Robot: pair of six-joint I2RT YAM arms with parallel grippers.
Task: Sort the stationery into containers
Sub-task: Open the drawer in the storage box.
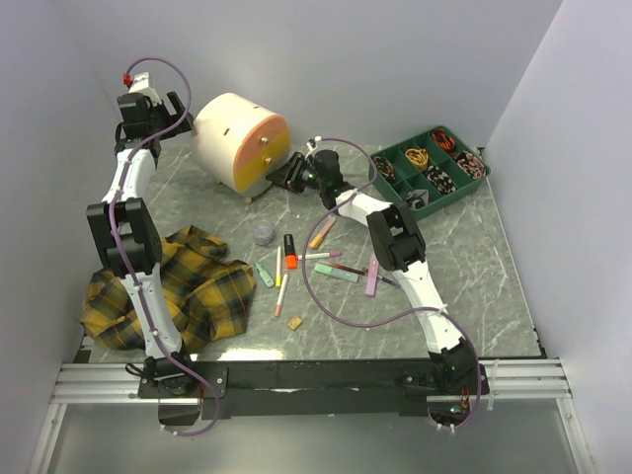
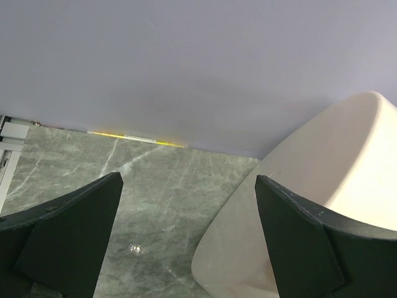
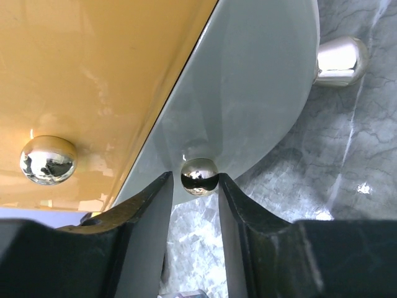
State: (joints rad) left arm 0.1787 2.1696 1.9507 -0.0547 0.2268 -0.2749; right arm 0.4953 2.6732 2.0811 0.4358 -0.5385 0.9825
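The cream drum chest (image 1: 237, 133) lies at the back left, its orange and yellow drawer fronts facing right. My right gripper (image 1: 286, 173) is closing its fingers round the lower drawer's small chrome knob (image 3: 198, 176); the orange drawer's knob (image 3: 48, 159) is beside it. My left gripper (image 1: 148, 104) is open and empty, raised beside the chest (image 2: 322, 205). On the table lie the stationery: a clear pot (image 1: 263, 234), an orange marker (image 1: 290, 246), a tan block (image 1: 294, 322), a purple highlighter (image 1: 372, 278), and several pens and pastel highlighters.
A yellow-black plaid cloth (image 1: 168, 286) lies at the front left. A green compartment tray (image 1: 484, 158) with small items stands at the back right. The chest's chrome foot (image 3: 338, 59) rests on the marble table. Walls close in on three sides.
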